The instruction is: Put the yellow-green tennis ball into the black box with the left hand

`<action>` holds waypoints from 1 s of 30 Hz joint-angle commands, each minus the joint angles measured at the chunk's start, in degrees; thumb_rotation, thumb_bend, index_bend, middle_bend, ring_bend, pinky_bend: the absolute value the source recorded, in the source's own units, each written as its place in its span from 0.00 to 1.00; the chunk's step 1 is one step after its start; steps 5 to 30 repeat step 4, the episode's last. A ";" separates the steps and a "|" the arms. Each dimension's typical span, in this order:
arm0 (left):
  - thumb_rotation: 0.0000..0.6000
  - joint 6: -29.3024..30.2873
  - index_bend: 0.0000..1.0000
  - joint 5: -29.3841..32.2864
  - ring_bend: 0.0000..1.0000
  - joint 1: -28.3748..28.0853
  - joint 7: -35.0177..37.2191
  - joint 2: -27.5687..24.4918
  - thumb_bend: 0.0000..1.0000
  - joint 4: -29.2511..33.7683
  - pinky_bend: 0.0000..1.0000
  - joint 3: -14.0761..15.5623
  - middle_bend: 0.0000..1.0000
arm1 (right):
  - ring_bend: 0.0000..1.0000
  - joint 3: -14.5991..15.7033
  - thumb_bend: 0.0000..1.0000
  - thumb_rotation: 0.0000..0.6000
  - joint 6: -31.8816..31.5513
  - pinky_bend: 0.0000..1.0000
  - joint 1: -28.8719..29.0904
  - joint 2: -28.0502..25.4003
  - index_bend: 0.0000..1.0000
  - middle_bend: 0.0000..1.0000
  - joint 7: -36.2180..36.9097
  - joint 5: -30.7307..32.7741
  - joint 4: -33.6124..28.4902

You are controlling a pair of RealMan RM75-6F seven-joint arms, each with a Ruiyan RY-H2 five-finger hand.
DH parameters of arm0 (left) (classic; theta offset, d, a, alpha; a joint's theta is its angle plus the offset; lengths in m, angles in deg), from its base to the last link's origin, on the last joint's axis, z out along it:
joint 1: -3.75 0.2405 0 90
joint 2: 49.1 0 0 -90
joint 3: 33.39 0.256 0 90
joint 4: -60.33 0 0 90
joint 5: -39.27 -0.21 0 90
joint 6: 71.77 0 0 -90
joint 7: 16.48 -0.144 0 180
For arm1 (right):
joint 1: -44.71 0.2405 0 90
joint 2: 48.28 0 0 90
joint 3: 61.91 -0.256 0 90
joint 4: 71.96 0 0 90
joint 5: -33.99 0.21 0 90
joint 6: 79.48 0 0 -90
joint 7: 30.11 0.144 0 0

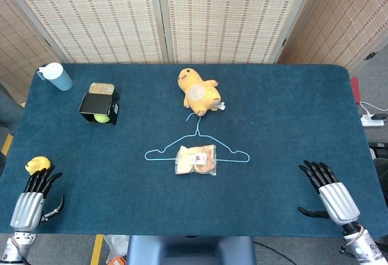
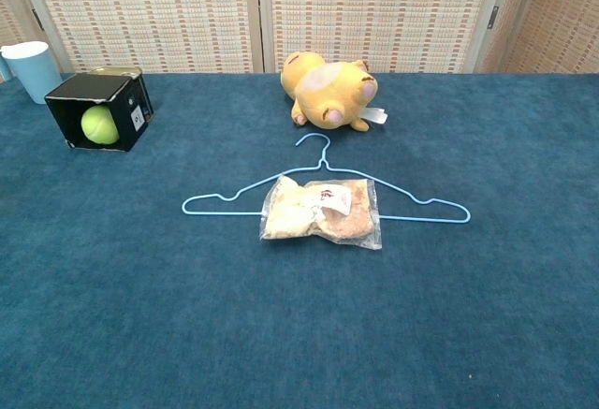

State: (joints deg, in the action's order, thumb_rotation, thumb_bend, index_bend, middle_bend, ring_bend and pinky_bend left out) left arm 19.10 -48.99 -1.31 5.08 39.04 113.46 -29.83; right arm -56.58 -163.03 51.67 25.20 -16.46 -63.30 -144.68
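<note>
spreading fingers (image 1: 37, 182) of empty left hand (image 1: 28, 204), beside lemon (image 1: 37, 164)

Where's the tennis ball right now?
The tennis ball sits inside the black box lying on its side at the table's far left, just in front of a tin can and near the blue cup.

one ball (image 2: 99, 124), one box (image 2: 105, 107), one hanger (image 2: 323, 191), two hands (image 1: 28, 207) (image 1: 331, 196)
</note>
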 commanded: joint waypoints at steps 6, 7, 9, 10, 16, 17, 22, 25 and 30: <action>0.22 0.75 0.19 -0.59 0.00 0.20 1.13 -0.06 0.45 0.06 0.00 -0.82 0.04 | 0.00 -0.14 0.00 1.00 0.00 0.00 0.00 -0.04 0.00 0.00 0.34 0.29 0.03; 0.22 0.75 0.19 -0.59 0.00 0.20 1.13 -0.06 0.45 0.06 0.00 -0.82 0.04 | 0.00 -0.14 0.00 1.00 0.00 0.00 0.00 -0.04 0.00 0.00 0.34 0.29 0.03; 0.22 0.75 0.19 -0.59 0.00 0.20 1.13 -0.06 0.45 0.06 0.00 -0.82 0.04 | 0.00 -0.14 0.00 1.00 0.00 0.00 0.00 -0.04 0.00 0.00 0.34 0.29 0.03; 0.22 0.75 0.19 -0.59 0.00 0.20 1.13 -0.06 0.45 0.06 0.00 -0.82 0.04 | 0.00 -0.14 0.00 1.00 0.00 0.00 0.00 -0.04 0.00 0.00 0.34 0.29 0.03; 0.22 0.75 0.19 -0.59 0.00 0.20 1.13 -0.06 0.45 0.06 0.00 -0.82 0.04 | 0.00 -0.14 0.00 1.00 0.00 0.00 0.00 -0.04 0.00 0.00 0.34 0.29 0.03; 0.22 0.75 0.19 -0.59 0.00 0.20 1.13 -0.06 0.45 0.06 0.00 -0.82 0.04 | 0.00 -0.14 0.00 1.00 0.00 0.00 0.00 -0.04 0.00 0.00 0.34 0.29 0.03; 0.22 0.75 0.19 -0.59 0.00 0.20 1.13 -0.06 0.45 0.06 0.00 -0.82 0.04 | 0.00 -0.14 0.00 1.00 0.00 0.00 0.00 -0.04 0.00 0.00 0.34 0.29 0.03; 0.22 0.75 0.19 -0.59 0.00 0.20 1.13 -0.06 0.45 0.06 0.00 -0.82 0.04 | 0.00 -0.14 0.00 1.00 0.00 0.00 0.00 -0.04 0.00 0.00 0.34 0.29 0.03; 0.22 0.75 0.19 -0.59 0.00 0.20 1.13 -0.06 0.45 0.06 0.00 -0.82 0.04 | 0.00 -0.14 0.00 1.00 0.00 0.00 0.00 -0.04 0.00 0.00 0.34 0.29 0.03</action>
